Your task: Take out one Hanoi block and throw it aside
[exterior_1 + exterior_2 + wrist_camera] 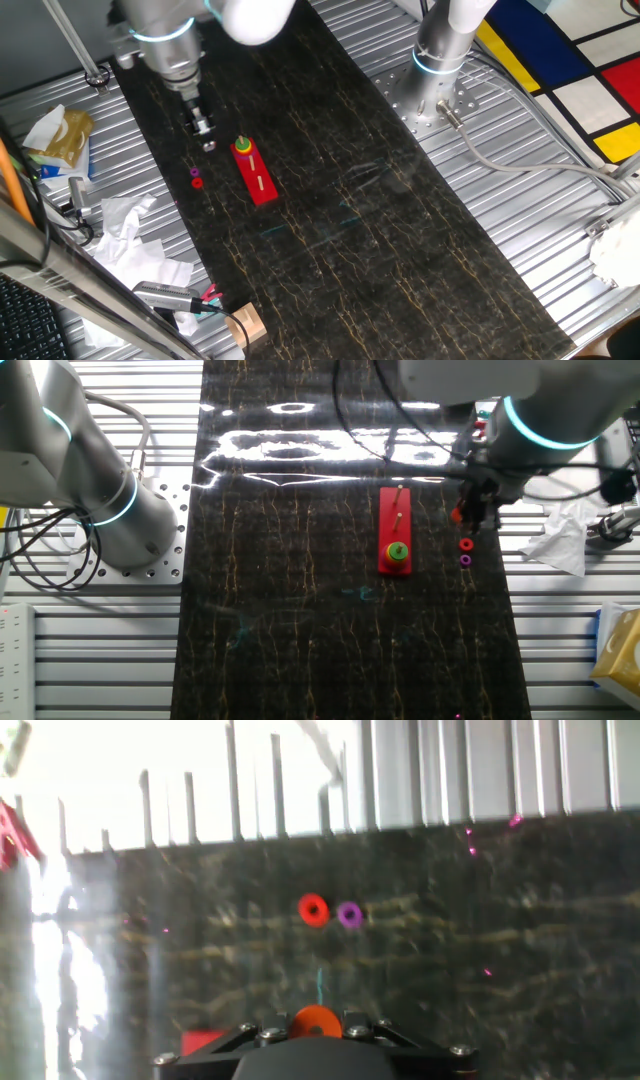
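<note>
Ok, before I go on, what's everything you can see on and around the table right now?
Hanoi block: one, orange, held in the hand above the mat.
Red ring: one, lying on the mat.
Purple ring: one, right beside the red ring.
Peg board: one, red with yellow marks, on the mat.
Stacked rings: yellow and green, count unclear, at one end of the board.
Mat: one, black.
Crumpled paper: white, beside the mat.
Wooden block: one, tan, beside the mat.
Second arm: one, silver, on the table beside the mat.
Hand: one, closed on the block, near the loose rings.
</note>
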Available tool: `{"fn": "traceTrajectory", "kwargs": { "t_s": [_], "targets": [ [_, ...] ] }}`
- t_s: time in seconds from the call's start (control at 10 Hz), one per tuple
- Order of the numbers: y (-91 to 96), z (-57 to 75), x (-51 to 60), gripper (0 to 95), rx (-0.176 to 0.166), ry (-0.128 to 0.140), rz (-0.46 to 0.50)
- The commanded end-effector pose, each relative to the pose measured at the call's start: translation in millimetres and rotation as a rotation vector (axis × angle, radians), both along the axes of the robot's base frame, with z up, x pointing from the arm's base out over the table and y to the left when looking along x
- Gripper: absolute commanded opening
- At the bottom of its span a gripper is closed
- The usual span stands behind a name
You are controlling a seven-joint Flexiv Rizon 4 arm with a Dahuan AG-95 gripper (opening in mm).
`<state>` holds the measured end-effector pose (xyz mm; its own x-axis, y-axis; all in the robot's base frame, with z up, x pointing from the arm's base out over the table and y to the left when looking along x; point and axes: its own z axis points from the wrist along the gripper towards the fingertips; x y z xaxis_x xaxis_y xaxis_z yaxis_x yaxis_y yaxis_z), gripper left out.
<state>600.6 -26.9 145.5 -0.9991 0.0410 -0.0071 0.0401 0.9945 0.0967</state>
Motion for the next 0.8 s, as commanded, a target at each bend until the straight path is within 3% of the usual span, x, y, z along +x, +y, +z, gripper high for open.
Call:
{"fn": "traceTrajectory", "kwargs": {
  "t_s": [0.1,0.8],
  "targets": [
    [8.4,0.8,8.3,0.0,-0.004,-0.008,-0.001],
    [32.2,-13.3,28.0,0.0,-0.009,-0.069,-0.01]
  ]
}}
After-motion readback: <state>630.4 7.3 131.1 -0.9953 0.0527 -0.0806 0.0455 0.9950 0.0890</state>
